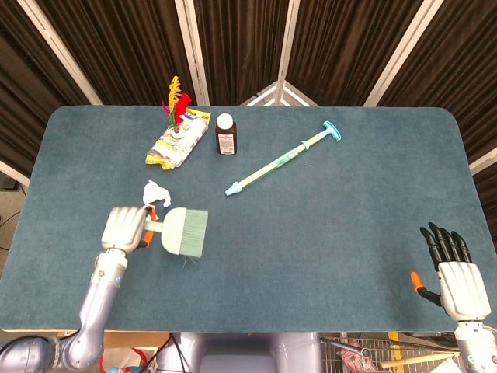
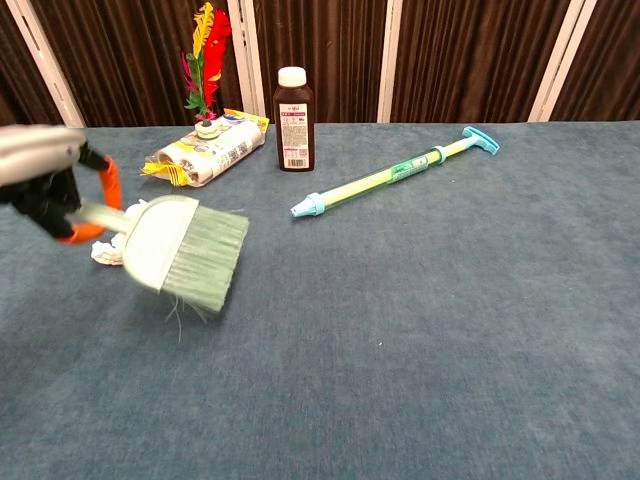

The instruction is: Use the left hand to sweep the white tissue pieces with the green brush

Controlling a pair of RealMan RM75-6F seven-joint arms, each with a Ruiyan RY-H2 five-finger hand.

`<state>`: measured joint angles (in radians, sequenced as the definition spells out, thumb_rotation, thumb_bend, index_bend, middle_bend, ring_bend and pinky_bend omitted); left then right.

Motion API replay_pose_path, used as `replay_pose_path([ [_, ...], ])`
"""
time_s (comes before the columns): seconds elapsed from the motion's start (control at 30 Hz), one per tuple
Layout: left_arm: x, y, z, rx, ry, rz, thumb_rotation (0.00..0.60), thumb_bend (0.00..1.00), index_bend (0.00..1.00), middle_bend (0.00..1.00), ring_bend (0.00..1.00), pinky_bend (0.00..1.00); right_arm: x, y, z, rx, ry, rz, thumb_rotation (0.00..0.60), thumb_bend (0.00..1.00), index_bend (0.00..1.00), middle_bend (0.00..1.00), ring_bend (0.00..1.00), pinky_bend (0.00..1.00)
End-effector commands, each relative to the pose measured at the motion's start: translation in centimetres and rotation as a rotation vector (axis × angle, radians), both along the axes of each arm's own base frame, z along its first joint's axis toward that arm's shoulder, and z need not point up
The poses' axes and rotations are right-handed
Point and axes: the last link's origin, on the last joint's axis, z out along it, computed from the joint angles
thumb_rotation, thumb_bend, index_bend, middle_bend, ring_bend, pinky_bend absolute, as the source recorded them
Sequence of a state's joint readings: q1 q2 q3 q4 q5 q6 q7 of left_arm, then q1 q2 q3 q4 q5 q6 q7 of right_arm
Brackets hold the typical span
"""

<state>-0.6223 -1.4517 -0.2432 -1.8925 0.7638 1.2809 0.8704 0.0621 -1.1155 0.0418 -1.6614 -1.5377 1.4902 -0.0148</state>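
My left hand (image 1: pixel 123 228) (image 2: pixel 45 175) grips the handle of the green brush (image 1: pixel 184 231) (image 2: pixel 187 251) and holds it lifted above the table, bristles pointing right and slightly down. White tissue pieces (image 1: pixel 155 192) (image 2: pixel 105 254) lie just behind and under the brush; the brush and hand hide most of them in both views. My right hand (image 1: pixel 454 272) is held in the air near the table's front right edge, fingers extended and apart, with nothing in it.
A brown bottle (image 1: pixel 225 134) (image 2: pixel 293 119) stands at the back. Beside it lie a yellow wipes pack (image 1: pixel 177 138) (image 2: pixel 207 150) with a feathered shuttlecock (image 1: pixel 175 102) on top, and a long green-and-blue pump (image 1: pixel 281 158) (image 2: pixel 395 173).
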Motion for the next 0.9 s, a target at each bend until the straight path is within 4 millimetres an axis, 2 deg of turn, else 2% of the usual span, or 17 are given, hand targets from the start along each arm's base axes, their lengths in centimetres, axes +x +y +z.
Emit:
replay_pose_path([
  [0.03,1.6,2.0,0.3,0.012,0.034,-0.028,0.6,0.76,0.79,1.0,1.0,1.0,0.0,-0.1,0.0,0.001,-0.005,-0.005,0.6,0.38,0.0,0.0,0.0,0.0],
  [0.2,2.5,4.2,-1.3,-0.018,0.102,-0.029,0.6,0.76,0.79,1.0,1.0,1.0,-0.1,-0.3,0.0,-0.002,-0.015,-0.014,0.6,0.38,0.0,0.0,0.0,0.0],
  [0.37,2.6,5.8,-3.5,-0.054,0.167,-0.027,0.6,0.76,0.79,1.0,1.0,1.0,-0.2,-0.4,0.1,-0.004,-0.024,-0.022,0.6,0.38,0.0,0.0,0.0,0.0],
  [0.5,2.1,6.6,-4.1,-0.06,0.217,-0.026,0.6,0.77,0.79,1.0,1.0,1.0,-0.3,-0.4,0.1,-0.003,-0.027,-0.024,0.6,0.38,0.0,0.0,0.0,0.0],
  [0.67,-0.4,7.2,-2.7,-0.029,0.304,0.01,0.6,0.77,0.79,1.0,1.0,1.0,-0.2,-0.3,0.1,0.002,-0.022,-0.021,0.6,0.38,0.0,0.0,0.0,0.0],
  [0.77,-2.6,7.2,-0.4,0.001,0.362,0.047,0.6,0.77,0.79,1.0,1.0,1.0,-0.1,-0.1,0.2,-0.001,-0.021,-0.015,0.6,0.38,0.0,0.0,0.0,0.0],
  [0.9,-5.5,7.1,4.0,0.073,0.399,0.099,0.6,0.77,0.79,1.0,1.0,1.0,0.1,0.1,0.1,0.0,-0.01,-0.006,0.6,0.38,0.0,0.0,0.0,0.0],
])
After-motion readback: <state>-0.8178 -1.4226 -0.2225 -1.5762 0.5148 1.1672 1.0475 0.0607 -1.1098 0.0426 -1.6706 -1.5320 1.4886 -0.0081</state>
